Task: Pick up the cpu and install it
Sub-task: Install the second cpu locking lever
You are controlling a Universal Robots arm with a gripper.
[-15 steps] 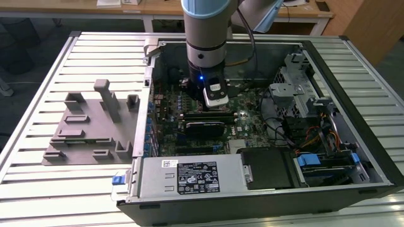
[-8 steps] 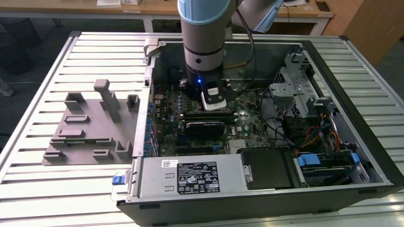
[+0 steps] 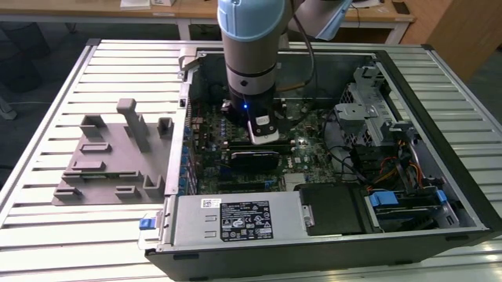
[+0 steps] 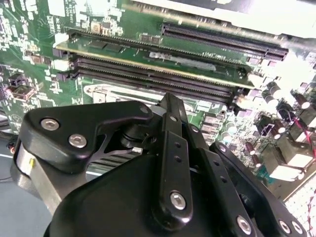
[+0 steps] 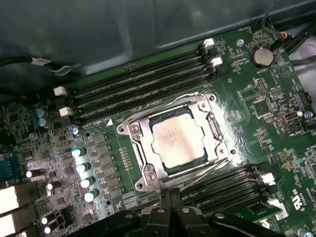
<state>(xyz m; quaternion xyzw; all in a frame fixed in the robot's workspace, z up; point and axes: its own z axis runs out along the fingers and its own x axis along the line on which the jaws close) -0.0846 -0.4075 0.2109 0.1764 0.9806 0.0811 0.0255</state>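
In the first wrist view the cpu (image 5: 177,139), a small square chip with a pale silver top, lies flat inside the metal-framed socket (image 5: 139,143) on the green motherboard (image 5: 266,98). My gripper (image 5: 170,196) hangs just beside the socket's edge, its black fingers pressed together with nothing between them. The second wrist view shows the gripper (image 4: 170,101) from behind, its linkage folded in, over the board. In the exterior view the gripper (image 3: 264,139) reaches down into the middle of the open computer case (image 3: 439,147).
Black memory slots (image 5: 143,89) run along both sides of the socket. A grey moulded tray (image 3: 110,158) lies at the exterior view's left of the case. The power supply box (image 3: 235,220) and the drive cage (image 3: 365,111) crowd the case's inside.
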